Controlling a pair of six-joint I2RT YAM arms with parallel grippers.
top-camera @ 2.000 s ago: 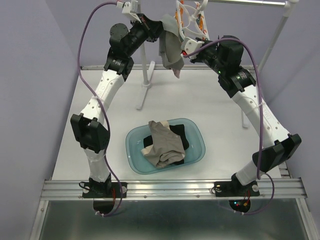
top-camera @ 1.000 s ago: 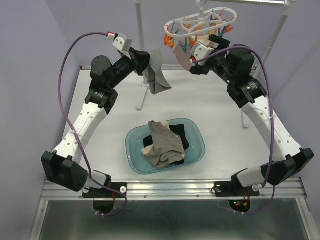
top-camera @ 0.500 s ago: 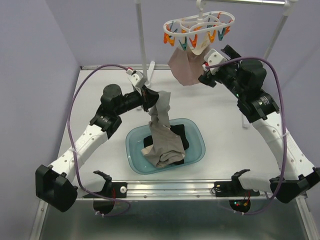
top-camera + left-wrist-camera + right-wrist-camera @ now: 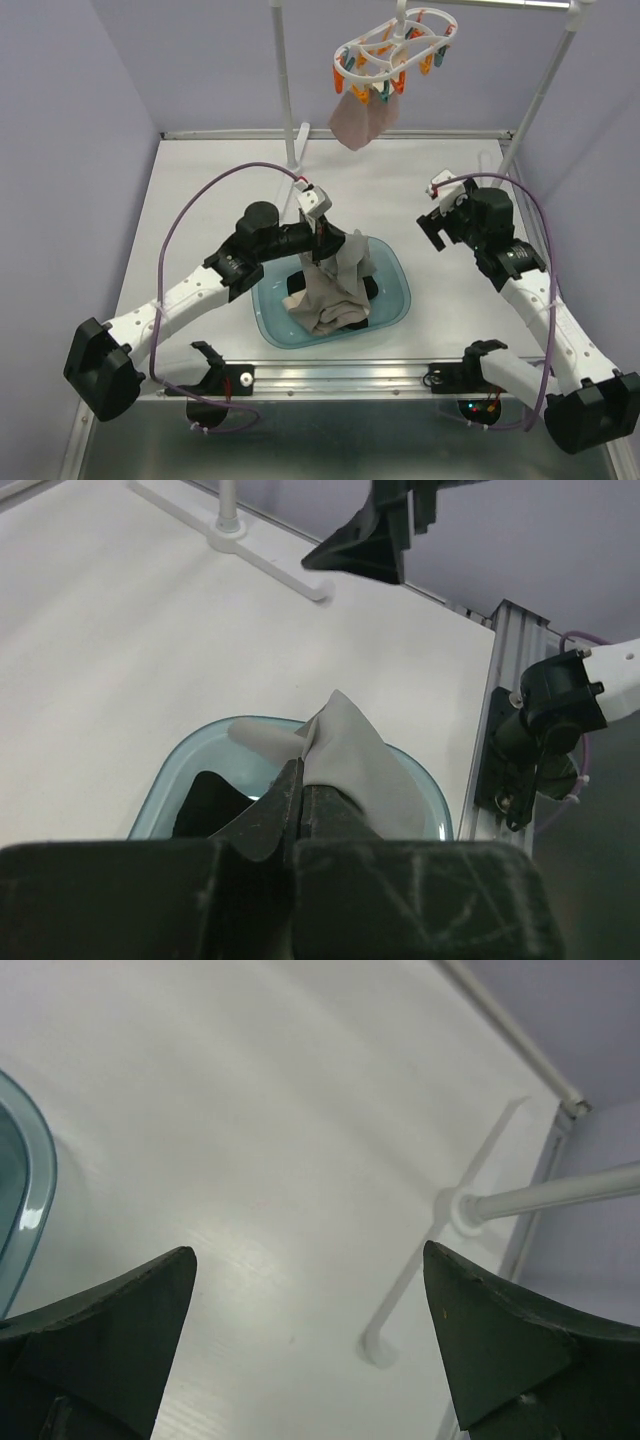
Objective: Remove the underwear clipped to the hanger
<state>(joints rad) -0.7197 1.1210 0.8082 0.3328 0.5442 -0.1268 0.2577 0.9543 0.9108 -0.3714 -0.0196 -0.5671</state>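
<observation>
**Grey piece reaches the basin; one garment left on the hanger**

Your left end effector point(image 4: 325, 236) is pinched tight on the soft grey cloth underwear point(image 4: 347, 262), held just over the translucent teal plastic basin point(image 4: 403, 292), where a beige piece point(image 4: 318, 302) and a black piece point(image 4: 294, 286) lie. Next you likely part those fingers, then go for the pale pink garment point(image 4: 362, 120) clipped to the white plastic ring hanger point(image 4: 397, 38). Your right end effector point(image 4: 441, 207) hangs fully spread, empty, above the table point(image 4: 200, 180).
</observation>
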